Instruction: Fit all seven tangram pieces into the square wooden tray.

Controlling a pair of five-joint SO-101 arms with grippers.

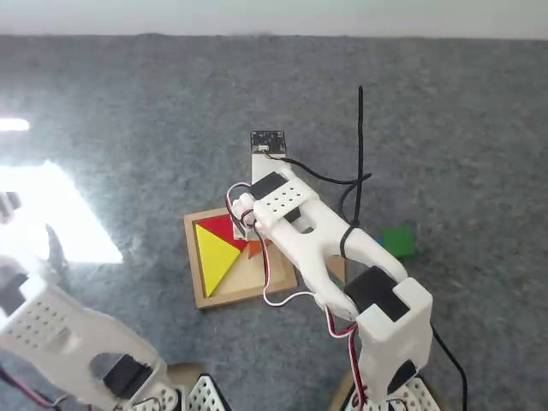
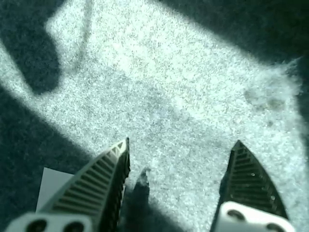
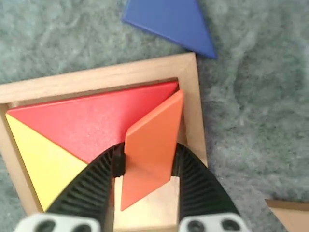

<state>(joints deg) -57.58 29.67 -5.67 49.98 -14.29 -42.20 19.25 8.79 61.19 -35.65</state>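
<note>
Right pincer (image 3: 148, 152) of mine grips one orange piece (image 3: 154, 130) over the tray (image 3: 96, 79); inside, one red triangle (image 3: 87, 125), one yellow triangle (image 3: 43, 164). One blue piece (image 3: 169, 21) outside. Left pincer (image 2: 182, 141) gapes empty.

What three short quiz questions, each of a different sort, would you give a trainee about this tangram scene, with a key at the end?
1. True or false: the right gripper is shut on the flat orange piece above the square wooden tray.
2. Which piece lies outside the tray? A, the flat red triangle. B, the flat yellow triangle. C, the flat blue triangle.
3. Fill in the missing word: over the grey mat, the left gripper is ____ and holds nothing.

Key: 1 true; 2 C; 3 open.
</note>
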